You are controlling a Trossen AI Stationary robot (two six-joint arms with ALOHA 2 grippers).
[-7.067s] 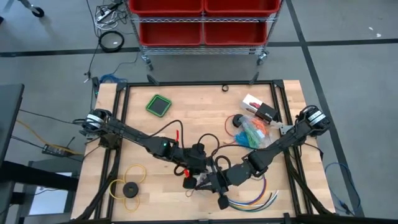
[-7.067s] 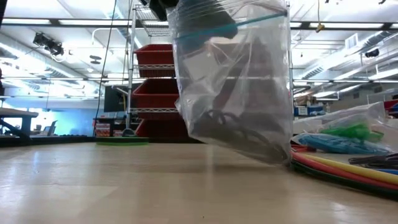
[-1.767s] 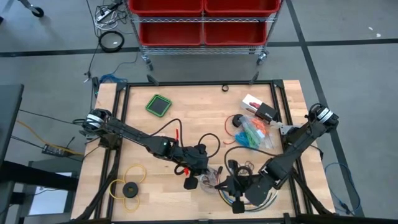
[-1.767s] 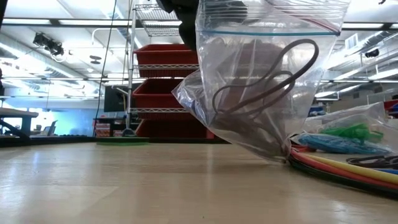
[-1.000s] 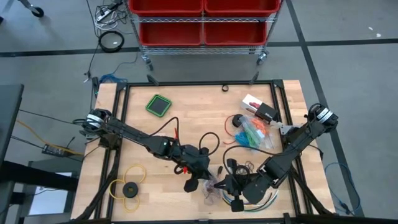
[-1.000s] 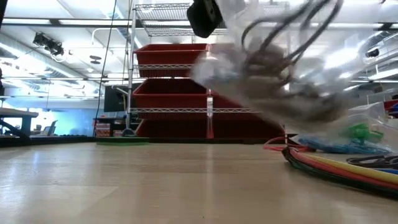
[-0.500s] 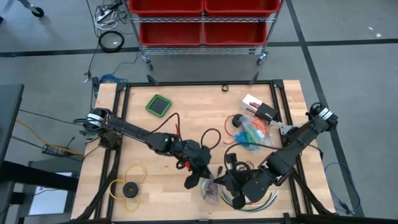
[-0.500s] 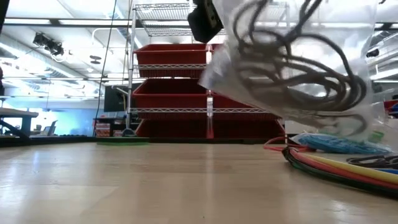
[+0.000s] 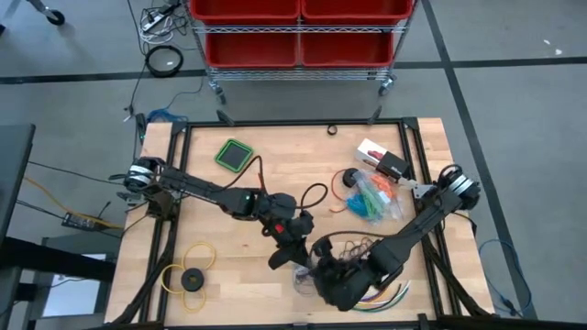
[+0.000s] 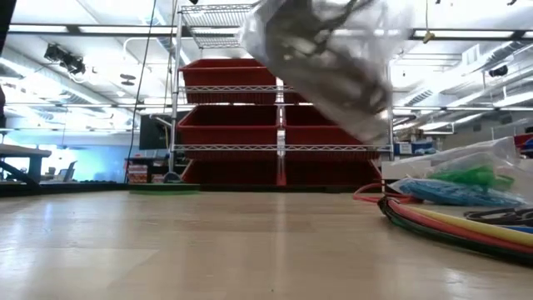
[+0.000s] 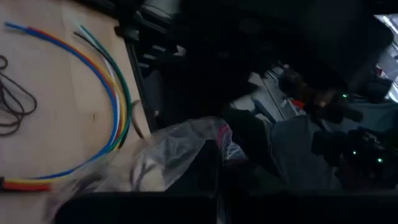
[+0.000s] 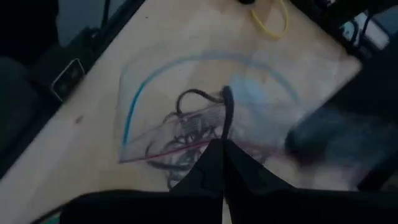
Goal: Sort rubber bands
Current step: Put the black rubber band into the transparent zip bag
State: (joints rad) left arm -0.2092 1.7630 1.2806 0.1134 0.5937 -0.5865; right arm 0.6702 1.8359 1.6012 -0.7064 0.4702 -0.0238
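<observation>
- A clear plastic bag (image 10: 333,62) of dark rubber bands (image 12: 189,134) hangs in the air above the table (image 9: 229,192), toward 6 o'clock from its centre in the overhead view
- Seen from table height, the bag's long axis slants from 10 o'clock down to 4 o'clock
- The left gripper (image 9: 292,247) has its fingers closed on the bag's edge; the bag hangs just past the fingertips
- The right gripper (image 9: 328,272) is also pinched shut on the bag, with the bands spread just beyond its fingertips (image 12: 217,155)
- Only the right wrist view shows the bag's blue and red zip lines and a yellow ring (image 12: 270,18) behind it
- The left wrist view shows loose dark bands (image 11: 12,102) lying on the wood beside the coloured cables (image 11: 115,99)
- At 2 o'clock from the table's centre lies another bag with green and blue bands (image 9: 371,197)
</observation>
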